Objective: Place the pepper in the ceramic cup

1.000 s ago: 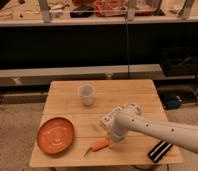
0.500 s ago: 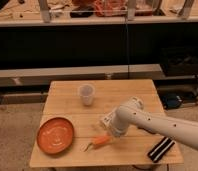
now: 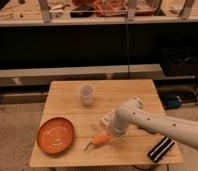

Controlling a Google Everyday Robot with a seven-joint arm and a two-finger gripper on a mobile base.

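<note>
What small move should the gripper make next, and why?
Probably a short lift straight up, if the hold is sure. The gripper is down at the thick end of the pepper, which lies low near the front of the table, while the ceramic cup stands upright farther back, so the pepper needs height to clear its rim.

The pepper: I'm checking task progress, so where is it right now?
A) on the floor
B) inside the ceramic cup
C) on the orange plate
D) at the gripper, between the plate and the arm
D: the pepper is at the gripper near the table's front edge, just off the orange plate, while the ceramic cup stands apart farther back.
</note>
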